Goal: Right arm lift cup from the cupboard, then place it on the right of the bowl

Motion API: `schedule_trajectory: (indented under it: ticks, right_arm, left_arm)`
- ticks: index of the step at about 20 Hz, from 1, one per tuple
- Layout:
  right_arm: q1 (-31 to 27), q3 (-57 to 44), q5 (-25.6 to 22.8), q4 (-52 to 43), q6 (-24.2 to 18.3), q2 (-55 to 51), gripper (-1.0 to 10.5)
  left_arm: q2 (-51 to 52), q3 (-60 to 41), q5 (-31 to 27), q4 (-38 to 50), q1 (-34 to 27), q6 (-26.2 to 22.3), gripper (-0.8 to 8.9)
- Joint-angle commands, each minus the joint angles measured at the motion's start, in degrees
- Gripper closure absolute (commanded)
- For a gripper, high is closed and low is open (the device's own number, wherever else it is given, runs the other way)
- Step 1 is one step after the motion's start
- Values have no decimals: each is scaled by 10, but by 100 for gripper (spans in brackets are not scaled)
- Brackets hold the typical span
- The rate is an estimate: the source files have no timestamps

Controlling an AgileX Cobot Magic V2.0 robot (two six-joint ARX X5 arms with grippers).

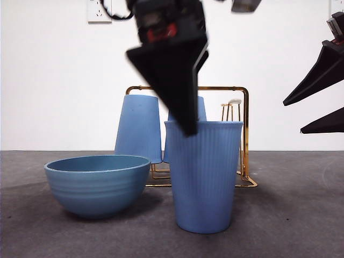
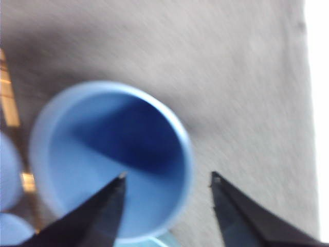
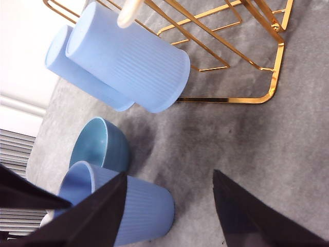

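The ribbed light-blue cup (image 1: 204,177) stands upright on the grey table, just right of the bowl (image 1: 97,185). My left gripper (image 1: 189,126) has let go and draws up away from the cup's rim. In the left wrist view the left gripper (image 2: 168,176) is open, one jaw inside the cup (image 2: 103,154) and one outside. My right gripper (image 1: 293,116) hangs open and empty at the right edge, away from the cup. In the right wrist view the right gripper (image 3: 169,174) is above bare table, with the cup (image 3: 139,211) and bowl (image 3: 95,146) to one side. The gold wire cupboard (image 1: 246,134) stands behind.
Two more blue tumblers hang upside down on the cupboard (image 3: 267,67): a smooth one (image 3: 82,72) and a ribbed one (image 3: 133,62). A bare peg with a white tip (image 1: 235,102) stands at its right end. A white wall is behind.
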State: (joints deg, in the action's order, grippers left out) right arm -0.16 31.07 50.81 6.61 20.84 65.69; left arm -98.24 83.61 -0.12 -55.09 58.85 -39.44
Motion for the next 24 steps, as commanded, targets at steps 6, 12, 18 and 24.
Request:
schedule_trajectory:
  ticks: [6, 12, 18, 24]
  right_arm:
    - [0, 5, -10, -4, -45, 4, 680]
    - [13, 6, -93, -6, -117, -51, 669]
    - [46, 19, -134, -5, -152, -121, 613]
    - [57, 21, -133, -4, -148, -130, 613]
  left_arm:
    - [67, 87, 64, 2, -43, 110, 534]
    - [133, 87, 204, -33, -203, 175, 537]
    - [146, 85, 333, -130, -375, 132, 630]
    - [146, 81, 413, -196, -475, 117, 627]
